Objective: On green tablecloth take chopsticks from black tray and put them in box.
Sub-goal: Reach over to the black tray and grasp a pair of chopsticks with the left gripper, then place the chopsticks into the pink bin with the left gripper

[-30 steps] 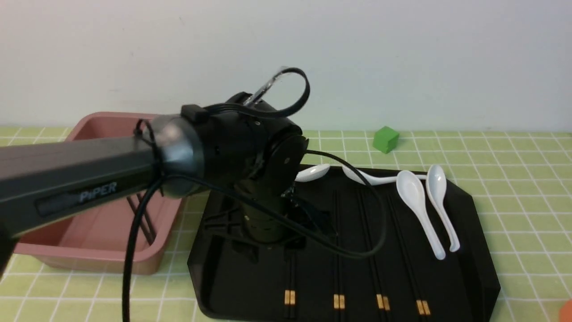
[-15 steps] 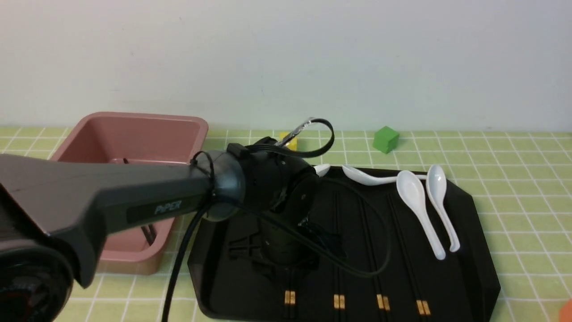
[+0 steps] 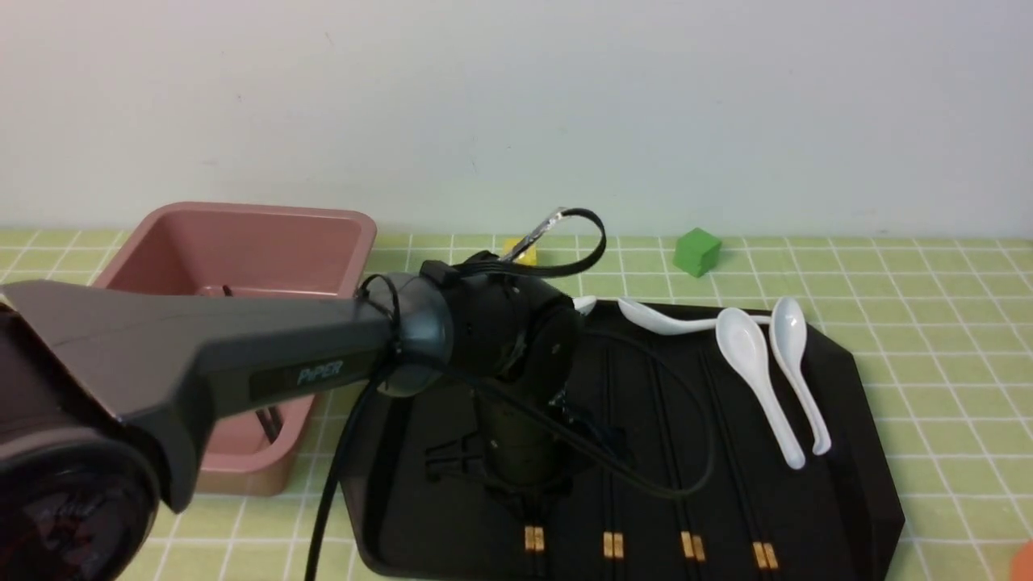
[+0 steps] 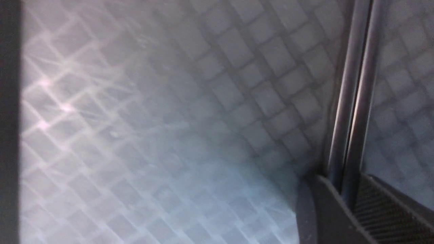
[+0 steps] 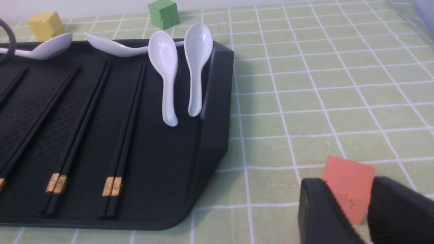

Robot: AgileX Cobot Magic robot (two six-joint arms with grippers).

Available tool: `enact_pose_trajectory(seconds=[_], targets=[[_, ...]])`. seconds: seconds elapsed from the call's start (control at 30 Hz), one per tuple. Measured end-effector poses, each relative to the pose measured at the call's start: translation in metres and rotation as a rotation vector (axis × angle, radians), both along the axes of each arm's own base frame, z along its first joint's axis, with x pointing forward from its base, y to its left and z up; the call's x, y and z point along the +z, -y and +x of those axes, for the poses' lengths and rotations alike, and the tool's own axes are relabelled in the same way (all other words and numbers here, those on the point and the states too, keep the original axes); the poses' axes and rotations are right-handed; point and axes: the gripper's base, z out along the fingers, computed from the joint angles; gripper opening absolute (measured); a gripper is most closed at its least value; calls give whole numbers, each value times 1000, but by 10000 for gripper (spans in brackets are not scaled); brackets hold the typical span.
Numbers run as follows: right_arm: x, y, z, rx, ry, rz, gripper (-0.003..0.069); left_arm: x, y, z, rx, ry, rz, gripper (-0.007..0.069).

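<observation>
The black tray lies on the green tablecloth. Several pairs of black chopsticks with gold bands lie in it. My left gripper points straight down at the leftmost pair. In the left wrist view the gripper sits close to the tray floor, its jaws closed on that pair. The pink box stands left of the tray with chopsticks inside. My right gripper is open, low over the cloth right of the tray.
White spoons lie in the tray's far right part. A green cube and a yellow cube sit on the cloth behind the tray. An orange cube rests on the cloth just beyond my right fingertips.
My left arm has come down lower over the tray. The gripper has lowered onto the leftmost pair, whose gold band has shifted slightly right.
</observation>
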Motion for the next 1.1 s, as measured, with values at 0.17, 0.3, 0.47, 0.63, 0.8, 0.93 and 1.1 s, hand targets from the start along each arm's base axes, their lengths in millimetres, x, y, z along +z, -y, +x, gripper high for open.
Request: enact_pose_trajectory(seconds=[0.17, 0.3, 0.47, 0.63, 0.8, 0.93, 1.1], targets=[[0, 0, 0, 0, 0, 0, 239, 82, -1, -7, -60, 55, -81, 120], [0, 0, 0, 0, 0, 0, 239, 168, -31, -14, -61, 189, -107, 120], [0, 0, 0, 0, 0, 0, 239, 218, -111, -11, 66, 309, -11, 120], [0, 0, 0, 0, 0, 0, 239, 193, -182, 5, 293, 221, 70, 120], [0, 0, 0, 0, 0, 0, 239, 150, -226, 37, 442, 120, 92, 120], [0, 0, 0, 0, 0, 0, 239, 113, -247, 62, 511, 64, 86, 120], [0, 0, 0, 0, 0, 0, 239, 79, -247, 78, 511, 21, 92, 164]])
